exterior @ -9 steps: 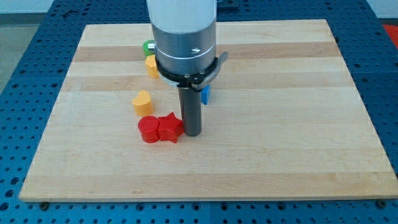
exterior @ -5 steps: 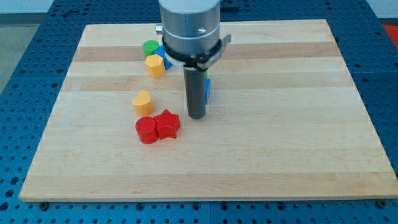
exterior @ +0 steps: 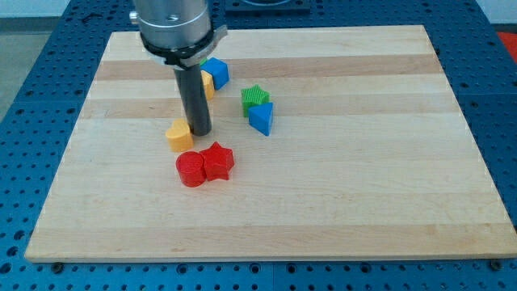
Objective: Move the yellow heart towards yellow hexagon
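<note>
- My tip [exterior: 200, 132]: a bare rod end with nothing to open or close, clamped on nothing; it stands on the board touching, or just beside, the yellow heart's right edge.
- Yellow heart [exterior: 179, 136]: on the board's left-centre, just above the red pieces and apart from them.
- Yellow hexagon [exterior: 207, 83]: toward the view's top from the heart, mostly hidden behind my rod, just beside the blue cube [exterior: 216, 72].
- Red cylinder [exterior: 191, 170] and red star [exterior: 218, 161]: touching each other, below the heart.
- Green block [exterior: 255, 98] and blue triangle [exterior: 262, 118]: to the view's right, out of the way.
- Progress: a clear gap remains between heart and hexagon, so I judge the push is not yet done.
- Remaining: my tip sits on the heart's right side, not below it; I judge it needs to get under the heart to push upward.
</note>
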